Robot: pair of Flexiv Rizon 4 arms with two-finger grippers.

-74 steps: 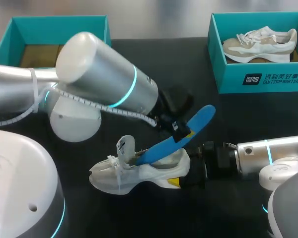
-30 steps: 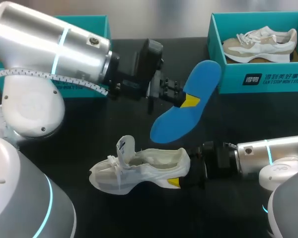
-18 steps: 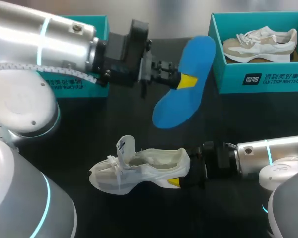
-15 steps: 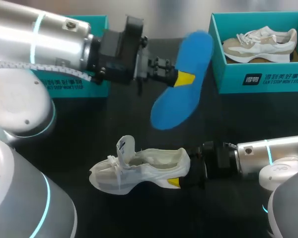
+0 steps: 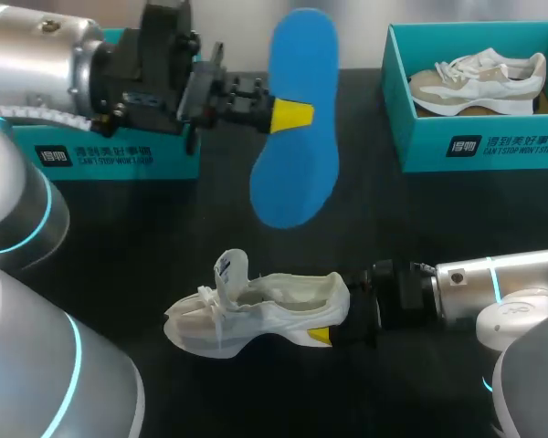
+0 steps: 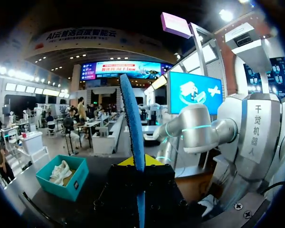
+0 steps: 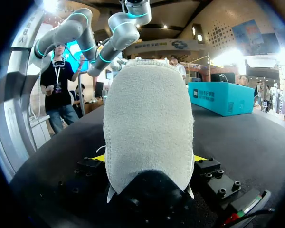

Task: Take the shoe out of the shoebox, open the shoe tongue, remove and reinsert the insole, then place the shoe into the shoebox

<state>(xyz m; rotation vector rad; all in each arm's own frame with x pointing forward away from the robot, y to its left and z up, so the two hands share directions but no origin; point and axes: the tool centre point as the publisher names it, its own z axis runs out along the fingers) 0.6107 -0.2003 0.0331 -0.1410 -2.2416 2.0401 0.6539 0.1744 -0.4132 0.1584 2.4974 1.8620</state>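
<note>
The biggest risk lies with the insole (image 5: 288,182). The left gripper (image 5: 290,116) pinches it from 1 long edge, about midway along, and holds it high above the black table (image 5: 457,219), well apart from the shoe (image 5: 256,315). Even with so deep a bite on a flexible blue sheet, I judge it could swivel or slip out on the way down. In the left wrist view the insole (image 6: 133,118) stands edge-on between the fingers of that gripper (image 6: 138,164), so its toe may well meet the shoe's collar at a poor angle and buckle instead of sliding in.

A smaller risk is the shoe itself. It lies on the table with its tongue raised, and the right gripper (image 5: 333,327) clamps its heel. From the right wrist, the heel (image 7: 149,128) fills the gripper (image 7: 149,164), a yellow tip on either side. A hard push from the insole could twist the shoe in that hold.

There are 2 teal shoeboxes. The right shoebox (image 5: 475,146) holds a second shoe (image 5: 479,80), beige and white, sitting upright. The left shoebox (image 5: 110,155) sits behind the left arm, which hides its inside, so I cannot tell what it contains.
</note>
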